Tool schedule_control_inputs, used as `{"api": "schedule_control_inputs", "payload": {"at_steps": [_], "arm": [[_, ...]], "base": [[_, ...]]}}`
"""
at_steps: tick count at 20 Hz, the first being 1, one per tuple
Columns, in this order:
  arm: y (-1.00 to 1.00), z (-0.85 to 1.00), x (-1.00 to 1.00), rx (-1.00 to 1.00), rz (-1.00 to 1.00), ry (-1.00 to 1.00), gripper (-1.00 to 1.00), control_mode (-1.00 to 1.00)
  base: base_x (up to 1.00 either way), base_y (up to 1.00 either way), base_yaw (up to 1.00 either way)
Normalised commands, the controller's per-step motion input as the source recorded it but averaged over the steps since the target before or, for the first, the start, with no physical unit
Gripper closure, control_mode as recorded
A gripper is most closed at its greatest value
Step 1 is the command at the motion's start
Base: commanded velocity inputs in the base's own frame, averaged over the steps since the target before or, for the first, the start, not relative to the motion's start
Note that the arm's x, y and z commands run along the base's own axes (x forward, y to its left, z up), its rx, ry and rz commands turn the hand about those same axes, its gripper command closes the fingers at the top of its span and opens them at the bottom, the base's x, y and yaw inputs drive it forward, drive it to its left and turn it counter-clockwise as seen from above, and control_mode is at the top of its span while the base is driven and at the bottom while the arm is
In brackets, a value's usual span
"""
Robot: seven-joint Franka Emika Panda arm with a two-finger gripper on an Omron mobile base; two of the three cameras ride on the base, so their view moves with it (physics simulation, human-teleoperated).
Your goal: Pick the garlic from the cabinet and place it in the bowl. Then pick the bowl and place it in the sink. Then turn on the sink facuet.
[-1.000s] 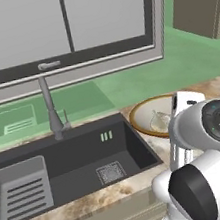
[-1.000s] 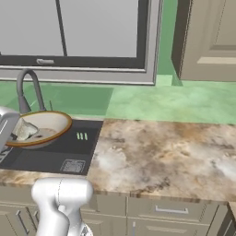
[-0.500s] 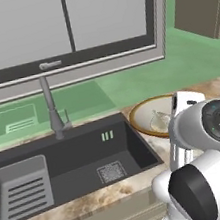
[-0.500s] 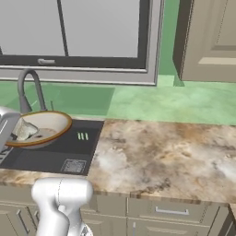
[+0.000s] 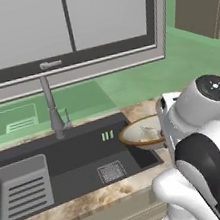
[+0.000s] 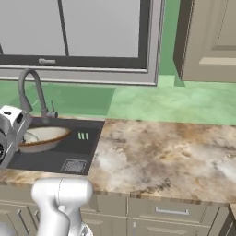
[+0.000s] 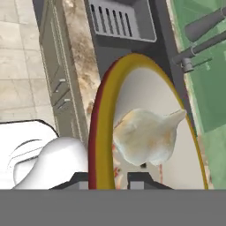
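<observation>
The two dark finger tips of the gripper (image 7: pixel 108 177) are seen on either side of the near rim of the bowl (image 7: pixel 145 132), one outside the wall and one inside, so the jaws are clenched on that rim. The garlic (image 7: pixel 148 134) is held inside the bowl, resting on the cream inner surface close to the inner finger tip, its pointed end turned toward the far rim. From the left base camera, the bowl (image 5: pixel 141 133) is carried above the right edge of the sink (image 5: pixel 65 165), partly over the basin and partly over the marbled counter (image 5: pixel 87 202), with the garlic (image 5: pixel 147 134) visible as a pale lump in it. From the right base camera, the bowl (image 6: pixel 44 137) is seen over the dark sink (image 6: pixel 57 156), beside the white hand. The square drain grate (image 5: pixel 111 171) and the ribbed rack insert (image 5: pixel 21 190) lie in the basin. The sink facuet (image 5: pixel 52 109) stands behind the basin, well apart from the bowl. The cabinet (image 6: pixel 209 41) is seen at the upper right.
</observation>
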Motion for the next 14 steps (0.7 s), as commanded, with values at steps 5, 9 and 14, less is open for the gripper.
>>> {"api": "schedule_control_inputs", "payload": {"at_steps": [5, 9, 14], "arm": [[0.0, -0.61, 0.47, 0.0, 0.73, 0.12, 1.0, -1.0], [0.0, -0.56, 0.64, 0.0, 0.73, 0.05, 1.0, -1.0], [0.03, -0.2, 0.35, -0.03, 0.31, -0.01, 1.0, -1.0]], "base": [[0.0, 0.0, 0.0], [0.0, 0.0, 0.0], [0.0, 0.0, 0.0]]}}
